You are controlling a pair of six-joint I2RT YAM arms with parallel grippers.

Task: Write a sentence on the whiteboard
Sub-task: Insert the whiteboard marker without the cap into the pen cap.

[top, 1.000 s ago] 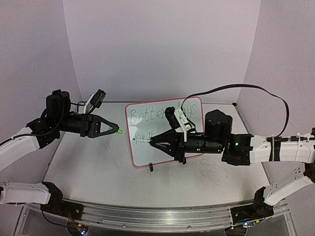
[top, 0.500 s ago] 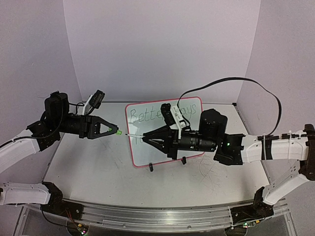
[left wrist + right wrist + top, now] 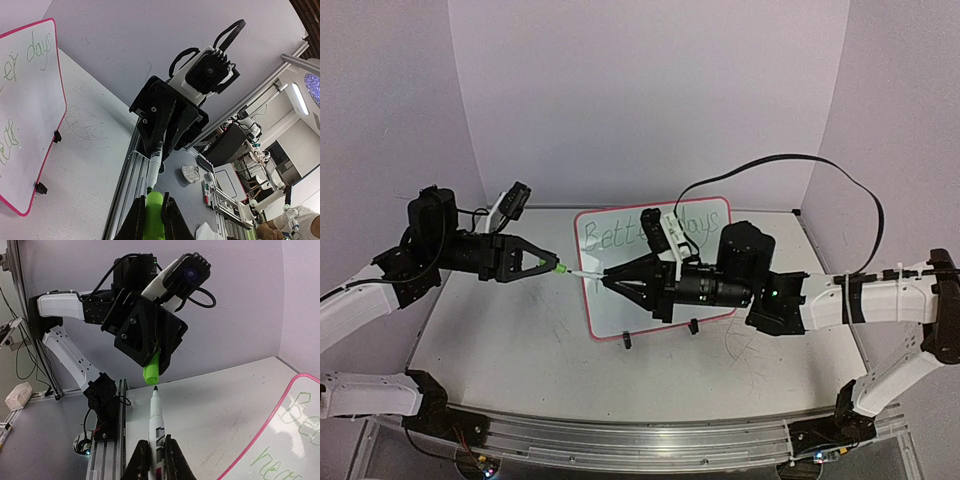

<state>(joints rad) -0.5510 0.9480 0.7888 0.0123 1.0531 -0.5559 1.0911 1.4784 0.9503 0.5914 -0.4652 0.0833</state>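
The whiteboard [image 3: 620,305] stands upright at mid-table on black feet, pink-rimmed, with the green sentence [image 3: 608,238] partly hidden behind my right arm. My right gripper [image 3: 608,281] is shut on a white marker [image 3: 585,274] that points left. My left gripper [image 3: 552,265] is shut on the marker's green cap [image 3: 561,267]. The marker's tip sits just short of the cap's mouth. In the left wrist view the cap [image 3: 154,215] faces the marker [image 3: 153,170]. In the right wrist view the marker [image 3: 156,415] points at the cap [image 3: 152,371], and the whiteboard [image 3: 295,435] is at the lower right.
An aluminium rail [image 3: 640,440] runs along the table's near edge. Purple walls close in the back and both sides. A black cable [image 3: 800,162] arcs above my right arm. Faint scribbles mark the tabletop [image 3: 510,330].
My right gripper has carried the marker leftwards off the whiteboard's face until its tip nearly meets the cap. My left gripper has hardly moved.
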